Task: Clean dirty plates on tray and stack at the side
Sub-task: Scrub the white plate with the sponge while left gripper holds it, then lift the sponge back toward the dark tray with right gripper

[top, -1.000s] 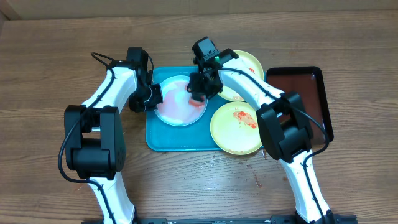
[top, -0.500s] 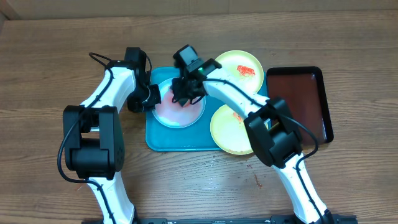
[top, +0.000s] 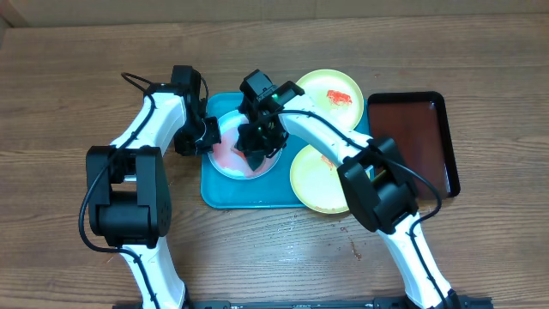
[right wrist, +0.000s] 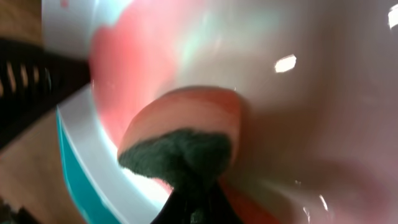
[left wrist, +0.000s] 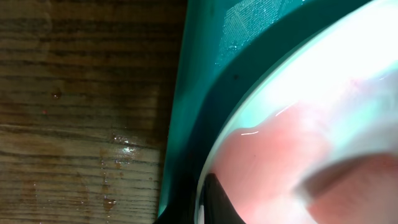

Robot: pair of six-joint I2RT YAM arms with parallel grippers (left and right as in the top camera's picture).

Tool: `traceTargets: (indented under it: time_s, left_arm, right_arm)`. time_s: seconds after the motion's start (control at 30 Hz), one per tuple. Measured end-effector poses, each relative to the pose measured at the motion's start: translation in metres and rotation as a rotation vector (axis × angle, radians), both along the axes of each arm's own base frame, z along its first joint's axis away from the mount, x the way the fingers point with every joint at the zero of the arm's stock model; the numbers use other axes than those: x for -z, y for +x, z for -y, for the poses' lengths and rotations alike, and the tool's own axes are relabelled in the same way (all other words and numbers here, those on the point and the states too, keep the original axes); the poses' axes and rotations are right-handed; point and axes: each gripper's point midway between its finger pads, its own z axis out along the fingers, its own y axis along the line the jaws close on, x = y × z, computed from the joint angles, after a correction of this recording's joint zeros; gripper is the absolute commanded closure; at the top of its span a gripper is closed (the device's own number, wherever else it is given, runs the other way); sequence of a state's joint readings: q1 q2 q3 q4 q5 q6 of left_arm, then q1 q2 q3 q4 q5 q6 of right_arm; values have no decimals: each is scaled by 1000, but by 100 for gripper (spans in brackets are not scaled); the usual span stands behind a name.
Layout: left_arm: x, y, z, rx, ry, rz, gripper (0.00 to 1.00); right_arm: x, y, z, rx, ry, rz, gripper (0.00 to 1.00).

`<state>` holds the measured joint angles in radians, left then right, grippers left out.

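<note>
The blue-rimmed plate (top: 225, 154) lies in the left half of the teal tray (top: 249, 196), its centre smeared pink. The left hand (top: 206, 137) is clamped on the plate's left rim. The right hand (top: 257, 148) is closed on a sponge (right wrist: 180, 140) — dark and fuzzy, stained pink — pressed onto the plate. Two yellow-green plates (top: 330, 90) (top: 313, 184) with red smears sit along the tray's right side.

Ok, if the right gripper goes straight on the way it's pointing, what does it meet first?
The sponge in its jaws looks pressed on the blue-rimmed plate, so the right gripper would likely meet that plate's smeared centre first.
</note>
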<state>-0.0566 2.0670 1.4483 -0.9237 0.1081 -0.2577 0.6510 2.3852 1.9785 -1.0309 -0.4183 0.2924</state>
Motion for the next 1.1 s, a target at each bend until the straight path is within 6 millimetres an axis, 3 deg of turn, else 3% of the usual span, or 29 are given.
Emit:
traceTargets:
  time_s: [0.07,0.2,0.3,0.43,0.5,0.6,0.8,0.93,1.1]
  left_arm:
    - [0,0,0,0,0,0,96]
    - [0,-1,0,4,1,-2,96]
    - [-1,0,0,4,0,1,96]
    - [-12,0,-3,6,16,24,96]
    - [-26,1,-7,5,39,51,96]
    - [-56,3,-15,1,85,124,96]
    - [-113,-1,-36,-14,227,254,96]
    - [-135,-2,-41,8,370,311,96]
    - [-149,-4,-35,74,560,341,96]
  right_arm:
    - [-19,0,7,-2,10,10,96]
    - [-85,14,30,37,75,94,96]
    - [-149,29,67,111,130,185,96]
    - [-207,41,118,205,169,294,96]
    - [-225,47,141,249,169,337,96]
    - [-232,51,166,298,149,357,96]
    - [-226,56,199,361,104,329,96]
    - [-225,58,207,371,93,333,96]
    - [-224,57,208,363,87,336,96]
